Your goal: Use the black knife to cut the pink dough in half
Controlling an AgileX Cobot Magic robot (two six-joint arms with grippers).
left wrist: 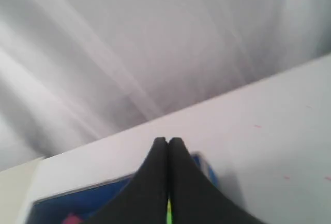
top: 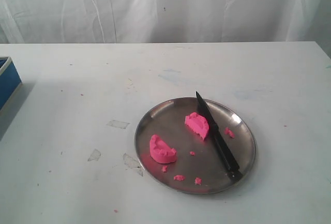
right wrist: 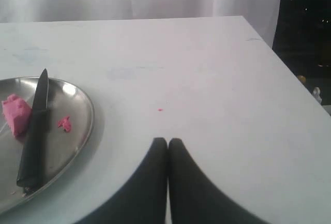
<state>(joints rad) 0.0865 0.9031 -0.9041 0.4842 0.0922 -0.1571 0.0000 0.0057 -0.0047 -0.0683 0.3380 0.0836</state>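
two pink dough halves (top: 197, 124) and the black knife (top: 217, 134) lie on the plate (top: 169, 118); left tool (left wrist: 167, 141), right tool (right wrist: 167, 141) closed, empty.

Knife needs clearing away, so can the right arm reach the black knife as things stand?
Probably yes. The black knife lies uncovered on the plate, handle at the rim, only bare table between it and the right gripper, which is shut and must open first.
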